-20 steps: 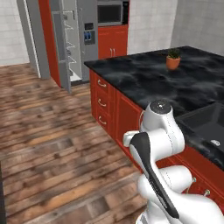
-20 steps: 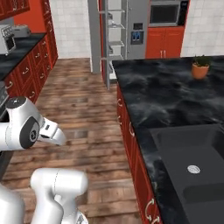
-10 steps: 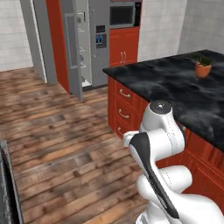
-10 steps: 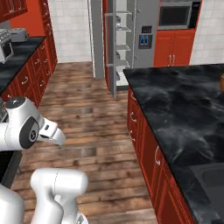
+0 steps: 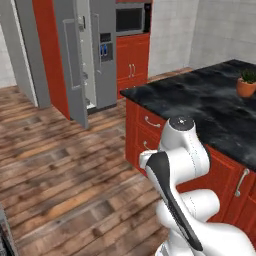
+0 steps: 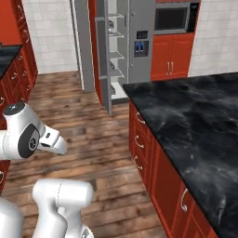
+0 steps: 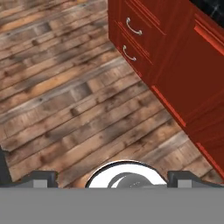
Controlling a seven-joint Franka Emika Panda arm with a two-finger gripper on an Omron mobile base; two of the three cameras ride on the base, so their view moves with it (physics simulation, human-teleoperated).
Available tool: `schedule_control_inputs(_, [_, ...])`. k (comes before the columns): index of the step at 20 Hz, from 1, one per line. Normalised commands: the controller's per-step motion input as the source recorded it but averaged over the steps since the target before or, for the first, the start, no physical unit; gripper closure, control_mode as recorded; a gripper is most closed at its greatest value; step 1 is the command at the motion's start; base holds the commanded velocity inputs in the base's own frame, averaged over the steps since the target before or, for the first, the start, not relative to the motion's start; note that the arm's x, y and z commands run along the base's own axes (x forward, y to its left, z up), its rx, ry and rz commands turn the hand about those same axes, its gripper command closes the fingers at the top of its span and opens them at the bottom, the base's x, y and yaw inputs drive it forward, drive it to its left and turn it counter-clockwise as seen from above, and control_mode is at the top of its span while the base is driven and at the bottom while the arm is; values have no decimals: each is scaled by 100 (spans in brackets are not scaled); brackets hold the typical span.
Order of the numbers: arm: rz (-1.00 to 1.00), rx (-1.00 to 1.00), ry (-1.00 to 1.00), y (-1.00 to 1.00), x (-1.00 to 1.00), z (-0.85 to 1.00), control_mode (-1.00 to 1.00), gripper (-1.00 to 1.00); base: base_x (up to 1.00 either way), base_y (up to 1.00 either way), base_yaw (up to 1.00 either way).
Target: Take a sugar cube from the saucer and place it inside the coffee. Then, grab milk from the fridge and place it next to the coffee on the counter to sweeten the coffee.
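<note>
The fridge (image 5: 102, 50) stands tall and grey at the far end of the floor, one door (image 5: 75, 70) swung open. Its pale shelves (image 6: 116, 51) show in the right base view. The black, white-veined counter (image 5: 210, 102) tops the red island to my right (image 6: 200, 125). My arm is folded low over the base. In the hand view my gripper (image 7: 112, 178) points down at the wooden floor, open, with nothing between its fingertips (image 7: 40, 177). The sugar cube, saucer, coffee and milk are out of view.
A microwave (image 5: 130, 19) sits above red cabinets beside the fridge. A potted plant (image 5: 246, 84) stands on the island's far side. Red drawers (image 7: 133, 30) of the island lie close to the hand. Open wooden floor (image 5: 60, 165) stretches toward the fridge.
The whole picture has shifted: the base has driven and turned, so the fridge looks larger and nearer and the sink has left the views. The arm's pose and the open gripper are unchanged.
</note>
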Motion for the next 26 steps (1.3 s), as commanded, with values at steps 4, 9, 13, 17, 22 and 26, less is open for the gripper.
schedule_control_inputs(4, [0,0,0,0,0,0,100,-100,100,36,-33])
schedule_control_inputs(9, [0,0,0,0,0,0,100,-100,100,54,-32])
schedule_control_inputs(13, [0,0,0,0,0,0,100,-100,100,66,-36])
schedule_control_inputs(17, [0,0,0,0,0,0,100,-100,100,68,-38])
schedule_control_inputs(22, [0,0,0,0,0,0,100,-100,100,82,-41])
schedule_control_inputs(26, [0,0,0,0,0,0,100,-100,100,81,-40])
